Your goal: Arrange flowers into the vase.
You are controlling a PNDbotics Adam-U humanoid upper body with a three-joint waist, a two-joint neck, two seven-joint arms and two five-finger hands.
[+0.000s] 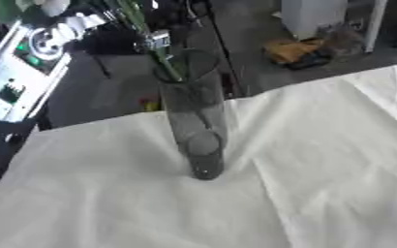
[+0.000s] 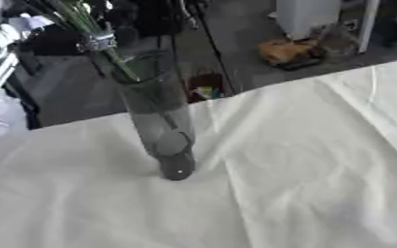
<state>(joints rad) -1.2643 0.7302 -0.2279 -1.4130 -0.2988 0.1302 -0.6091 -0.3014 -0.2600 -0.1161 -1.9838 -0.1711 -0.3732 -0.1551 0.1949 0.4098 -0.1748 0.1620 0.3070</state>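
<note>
Green flower stems (image 2: 109,51) sit in the tall smoky glass vase (image 1: 193,121) near the cloth-covered desk's (image 1: 320,184) far edge; a nudge could topple it. A hand holds the stems.

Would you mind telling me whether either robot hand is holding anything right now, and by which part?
One hand is seen holding the green stems, just above the vase, in both views. The green stems already stand in the glass vase on the white cloth.

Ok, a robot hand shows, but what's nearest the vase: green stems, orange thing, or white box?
1. Green stems: inside the vase, at its top.
2. Orange thing: on the floor, to the right beyond the table.
3. White box: farthest, behind the orange thing.
</note>
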